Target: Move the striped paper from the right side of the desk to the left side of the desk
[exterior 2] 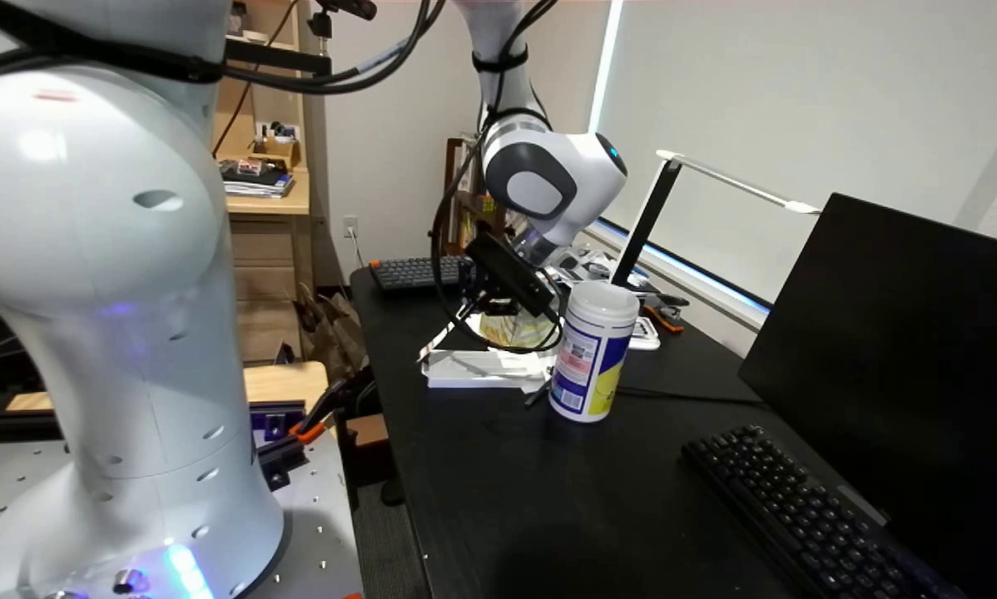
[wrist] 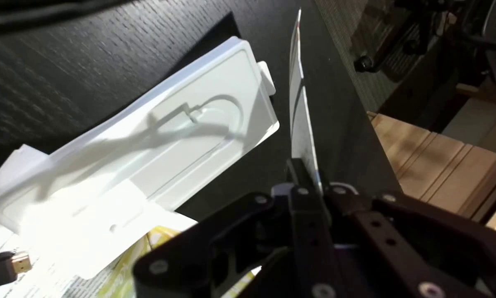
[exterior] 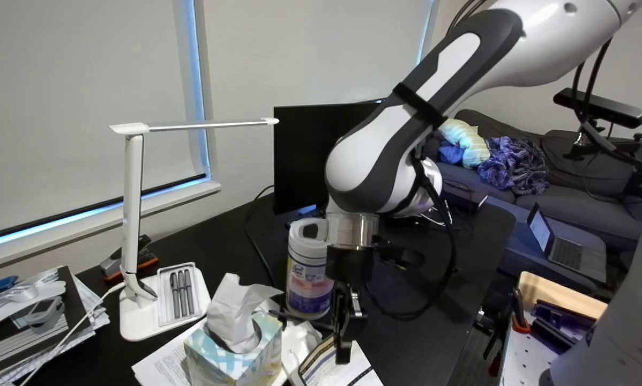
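A robot gripper (wrist: 312, 178) points down over a black desk (exterior 2: 498, 499); its fingers are closed to the thinness of a striped paper (wrist: 301, 128), which they pinch; the wrist view shows the paper nearly edge-on, between a white plastic tray (wrist: 241, 74) and the desk's edge; whether it touches the desk, I cannot tell; in an exterior view a tissue box (exterior: 246, 367) stands near the paper, with a wipes tub (exterior: 307, 289) behind.
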Tool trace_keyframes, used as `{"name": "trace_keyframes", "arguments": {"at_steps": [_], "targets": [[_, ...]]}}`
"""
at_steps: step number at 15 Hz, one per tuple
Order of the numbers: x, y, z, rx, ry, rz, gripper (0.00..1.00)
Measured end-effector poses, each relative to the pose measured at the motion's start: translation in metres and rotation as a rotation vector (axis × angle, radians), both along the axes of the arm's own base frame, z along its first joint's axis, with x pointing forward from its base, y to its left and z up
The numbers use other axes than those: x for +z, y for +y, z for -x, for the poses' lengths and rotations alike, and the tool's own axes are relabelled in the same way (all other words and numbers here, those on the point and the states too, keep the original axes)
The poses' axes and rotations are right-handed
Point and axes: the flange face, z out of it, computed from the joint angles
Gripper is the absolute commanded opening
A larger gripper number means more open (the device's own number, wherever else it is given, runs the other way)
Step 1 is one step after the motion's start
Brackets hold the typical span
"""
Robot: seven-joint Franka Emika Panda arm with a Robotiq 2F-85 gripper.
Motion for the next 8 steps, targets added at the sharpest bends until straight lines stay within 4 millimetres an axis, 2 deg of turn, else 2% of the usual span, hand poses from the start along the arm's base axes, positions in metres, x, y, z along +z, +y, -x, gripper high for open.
{"name": "trace_keyframes", "arguments": {"at_steps": [4, 5, 6, 8], "targets": [[-0.0016, -0.0075, -0.0046, -0.059, -0.004, -0.032, 0.00], [-0.0026, -0.0087, -0.0054, -0.065, -0.008, -0.029, 0.09], [-0.0041, -0.0097, -0.0060, -0.069, -0.014, -0.024, 0.28], [-0.0077, -0.0111, -0.0078, -0.078, -0.032, -0.011, 0.40]]}}
